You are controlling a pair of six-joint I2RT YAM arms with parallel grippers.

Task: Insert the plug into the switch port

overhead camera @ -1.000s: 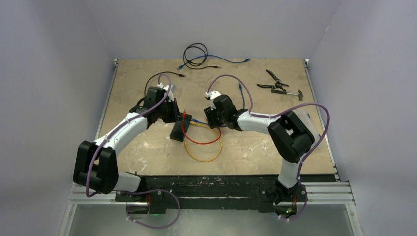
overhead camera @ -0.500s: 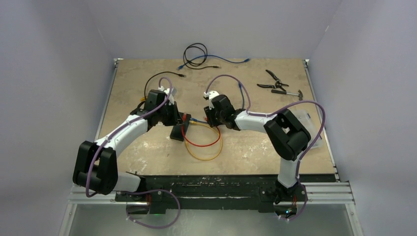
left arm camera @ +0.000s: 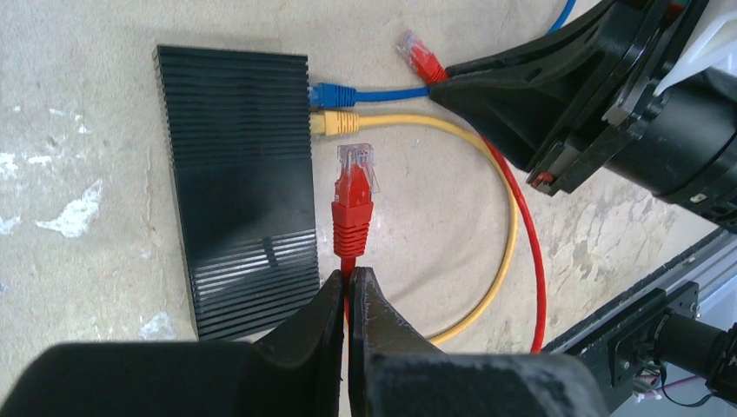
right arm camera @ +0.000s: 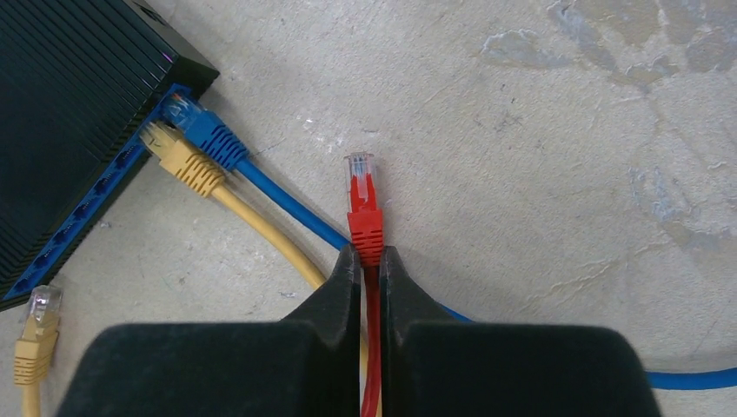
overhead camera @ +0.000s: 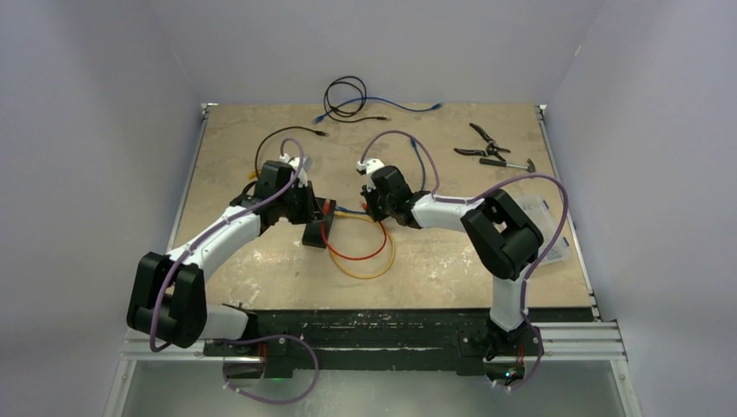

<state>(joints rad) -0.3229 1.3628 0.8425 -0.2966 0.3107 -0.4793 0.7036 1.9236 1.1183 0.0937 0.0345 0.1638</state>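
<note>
Left gripper (left arm camera: 348,282) pinched shut on the red cable (left arm camera: 530,252) right behind the red plug (left arm camera: 354,200), so the plug sticks out free ahead of the fingertips and can be steered

Switch (left arm camera: 239,182) lies flat on the table just left of that plug, port edge facing it. The plug runs along the port edge, not into it, so my guess is it needs turning before it goes in

Blue plug (right arm camera: 204,130) and yellow plug (right arm camera: 184,162) already sit side by side in ports at one end of the row; the other ports look free. A loose yellow plug (right arm camera: 36,334) lies near the switch's other end, not plugged in

Right gripper (right arm camera: 369,261) clamped tight on red cable behind a second red plug (right arm camera: 363,204), tip aimed away from the ports, a short way from the switch. Looks like the same cable's other end, held low out of the way or ready for a port, can't tell which

Red and yellow cable loops (overhead camera: 361,256) sag toward the near edge between the arms

Table (overhead camera: 452,252) is a worn beige board with scuffs and pale patches. Spare cables (overhead camera: 352,95) at the far edge, pliers (overhead camera: 482,143) and a small hammer (overhead camera: 513,163) far right. Plain pale lilac walls on three sides
</note>
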